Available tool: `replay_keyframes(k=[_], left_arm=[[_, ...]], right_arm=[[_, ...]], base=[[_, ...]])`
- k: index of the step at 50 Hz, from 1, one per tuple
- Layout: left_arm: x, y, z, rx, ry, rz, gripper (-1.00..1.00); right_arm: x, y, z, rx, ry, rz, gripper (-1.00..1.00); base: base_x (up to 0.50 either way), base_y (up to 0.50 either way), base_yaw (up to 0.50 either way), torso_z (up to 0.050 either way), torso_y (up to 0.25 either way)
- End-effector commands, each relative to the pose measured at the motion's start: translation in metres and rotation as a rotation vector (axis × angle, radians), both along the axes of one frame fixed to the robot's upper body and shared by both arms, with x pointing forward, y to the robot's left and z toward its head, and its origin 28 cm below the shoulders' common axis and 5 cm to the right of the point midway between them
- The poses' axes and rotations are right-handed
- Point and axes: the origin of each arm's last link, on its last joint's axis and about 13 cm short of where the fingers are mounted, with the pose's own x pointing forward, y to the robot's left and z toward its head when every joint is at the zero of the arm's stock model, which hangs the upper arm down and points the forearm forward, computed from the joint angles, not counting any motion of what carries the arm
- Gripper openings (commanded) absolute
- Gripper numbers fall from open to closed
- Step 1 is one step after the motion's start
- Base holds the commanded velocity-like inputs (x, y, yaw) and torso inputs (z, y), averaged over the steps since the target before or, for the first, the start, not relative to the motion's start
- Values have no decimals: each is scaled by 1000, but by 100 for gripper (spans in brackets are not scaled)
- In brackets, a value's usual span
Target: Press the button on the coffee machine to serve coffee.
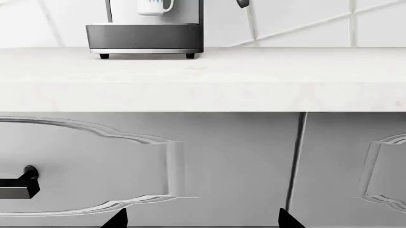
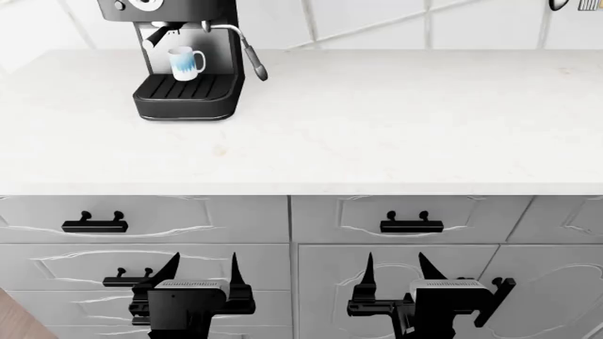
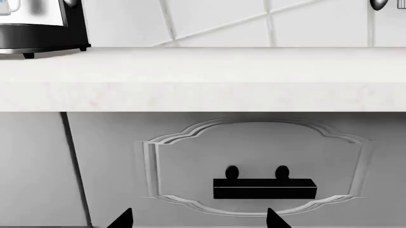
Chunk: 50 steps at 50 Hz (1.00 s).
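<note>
The black coffee machine (image 2: pixel 183 60) stands at the far left of the white counter, against the tiled wall. A white and blue mug (image 2: pixel 186 63) sits on its slatted drip tray, and its steam wand (image 2: pixel 251 53) hangs on its right. Its base shows in the left wrist view (image 1: pixel 144 39) and its corner in the right wrist view (image 3: pixel 44 28). My left gripper (image 2: pixel 203 272) and right gripper (image 2: pixel 394 272) are both open and empty, low in front of the drawers, well below the counter edge and far from the machine.
The white counter (image 2: pixel 377 120) has a front edge above grey drawers with black handles (image 2: pixel 412 224) (image 2: pixel 94 224). A drawer handle (image 3: pixel 263 186) lies just ahead of my right gripper. A utensil (image 2: pixel 575 4) hangs on the wall at the far right.
</note>
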Motion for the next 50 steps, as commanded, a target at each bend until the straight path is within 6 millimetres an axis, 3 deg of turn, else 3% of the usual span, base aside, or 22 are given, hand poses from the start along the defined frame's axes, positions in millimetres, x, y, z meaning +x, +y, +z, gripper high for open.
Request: replay_keyframes(k=[1,22,50], left_arm=[[0,1,0,-1,1,5,100],[-2,5,0,-3,-7,4,100],[1,-4,1,12,-6,-7,100]], right_arm=[[0,0,1,-9,-6,-7,100],[-1,-1,1,-25,2,-6,100],[-1,-1,1,-36,7,-15,100]], base=[[0,0,0,0,0],[0,6,0,0,0],[6,494,0,0,0]])
